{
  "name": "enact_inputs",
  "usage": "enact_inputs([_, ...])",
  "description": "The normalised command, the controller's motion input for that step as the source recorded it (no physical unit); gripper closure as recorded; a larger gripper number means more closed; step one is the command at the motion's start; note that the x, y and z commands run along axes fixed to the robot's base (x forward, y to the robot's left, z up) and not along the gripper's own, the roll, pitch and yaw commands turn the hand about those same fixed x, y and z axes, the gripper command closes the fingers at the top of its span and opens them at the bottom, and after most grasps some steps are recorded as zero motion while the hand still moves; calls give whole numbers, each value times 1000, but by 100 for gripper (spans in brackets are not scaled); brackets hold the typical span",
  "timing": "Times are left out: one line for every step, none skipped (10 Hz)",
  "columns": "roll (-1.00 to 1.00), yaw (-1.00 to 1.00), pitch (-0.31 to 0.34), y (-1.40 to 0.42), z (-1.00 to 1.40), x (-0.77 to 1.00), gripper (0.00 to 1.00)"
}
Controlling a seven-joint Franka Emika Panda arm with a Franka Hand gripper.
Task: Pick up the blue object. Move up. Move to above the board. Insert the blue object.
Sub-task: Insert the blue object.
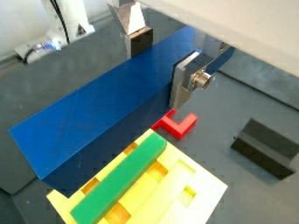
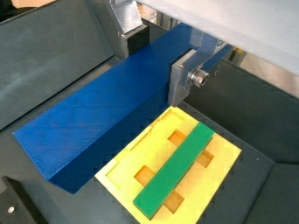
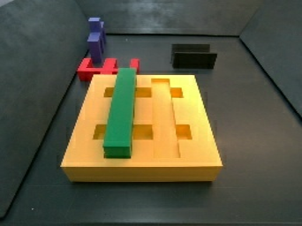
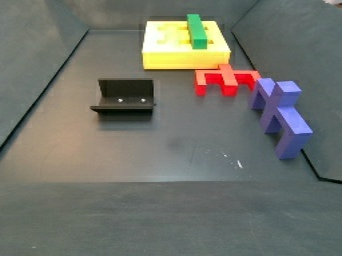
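We've got the gripper fingers clamped on the long blue rectangular bar, running parallel to the grooves of the yellow slotted board below.

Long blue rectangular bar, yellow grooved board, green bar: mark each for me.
Long blue rectangular bar [image 2: 100, 109]: wrist view, broad face, held between gripper [image 2: 158, 52] fingers.
Yellow grooved board [image 3: 195, 119]: side view, top surface.
Green bar [image 3: 120, 106]: side view, mid-length.
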Motion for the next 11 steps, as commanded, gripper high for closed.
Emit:
enact_inputs([0,131,-170,-229,-897,249,100])
enact_inputs([-99,71,-209,-151,-829,743,100])
enact_inputs([-23,29,-126,-51,-971,766,100])
enact_inputs([34,69,-16,0,-1000,706,100])
enact_inputs([157,117,0,0,-949,666,100])
enact_inputs([220,103,0,0,-829,629,100])
enact_inputs([69,257,-13,-246,-1000,391,100])
enact_inputs([47,254,-6,-286,-1000,377,100])
enact_inputs([67,223,-37,-269,-1000,451,100])
enact_inputs([150,197,-11,-146,-943,463,100])
enact_inputs([214,189,0,-43,-837,314,100])
